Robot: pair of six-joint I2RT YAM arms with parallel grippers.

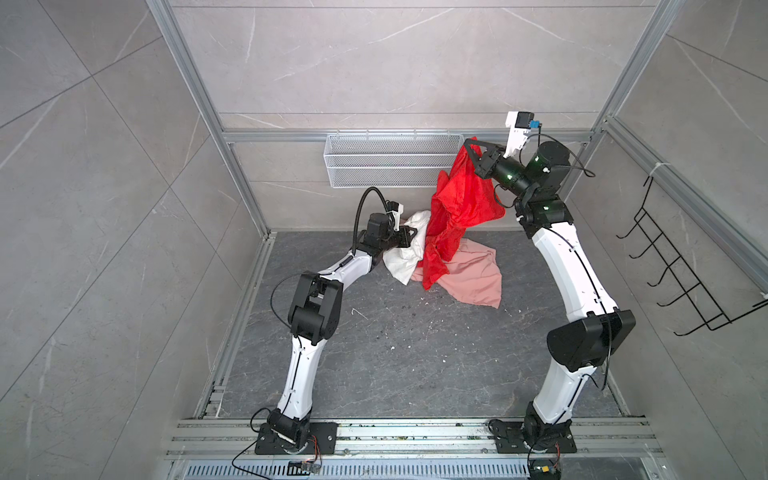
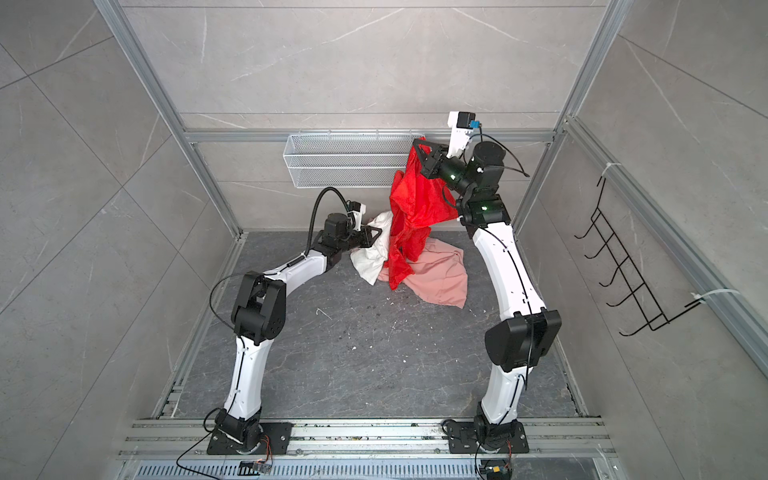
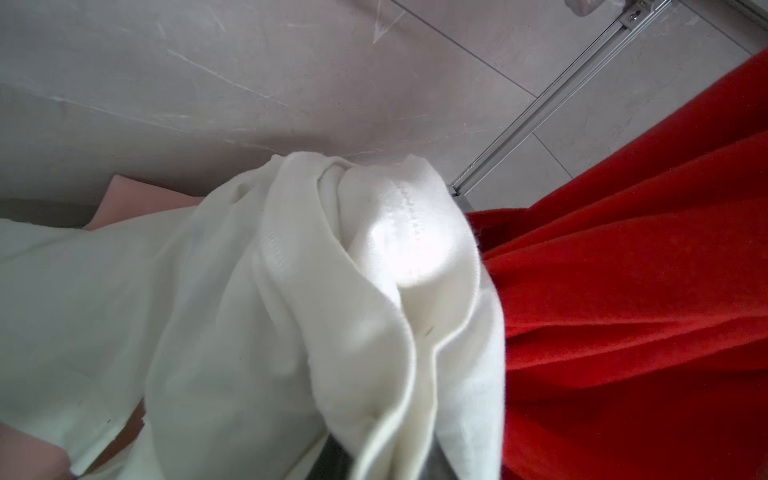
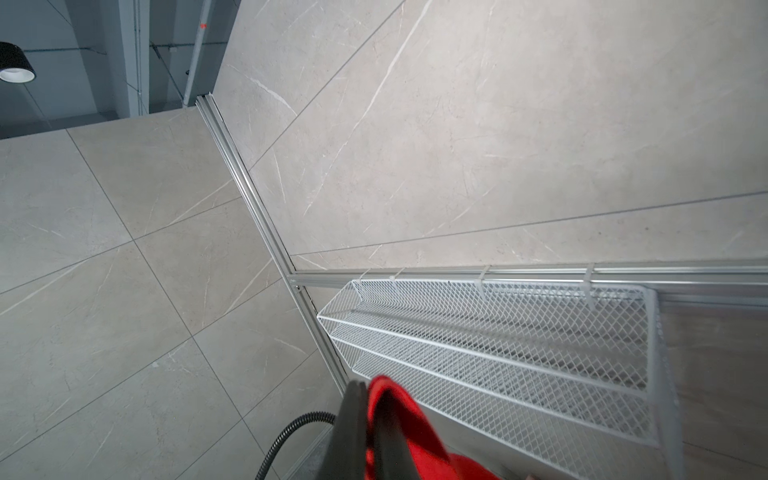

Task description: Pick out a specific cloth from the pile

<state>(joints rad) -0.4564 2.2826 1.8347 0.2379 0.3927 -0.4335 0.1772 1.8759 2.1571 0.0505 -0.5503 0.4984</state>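
Both top views: show the right end effector (image 1: 471, 147) high beside the basket (image 1: 390, 160), clamped shut on a top corner of the cloth (image 1: 457, 208), presumably to draw its whole length up and out of the pile (image 1: 432, 270). Show the cloth hanging in red folds, with the tail touching the pink cloth (image 1: 473, 278) on the floor (image 1: 395, 353), so not yet free. Place the left end effector (image 1: 409, 237) low, at the white cloth (image 1: 403, 259) (likely as an anchor, to keep all but red down).

Left wrist: gives the white cloth bunched over the jaws, hiding them; closed by all signs, and apparently pinching that white cloth, with the cloth just beside.

Right wrist: confirms dark fingers (image 4: 351, 424) pressed together on a red fold of the cloth, with the basket close behind and nothing else caught in the grip.
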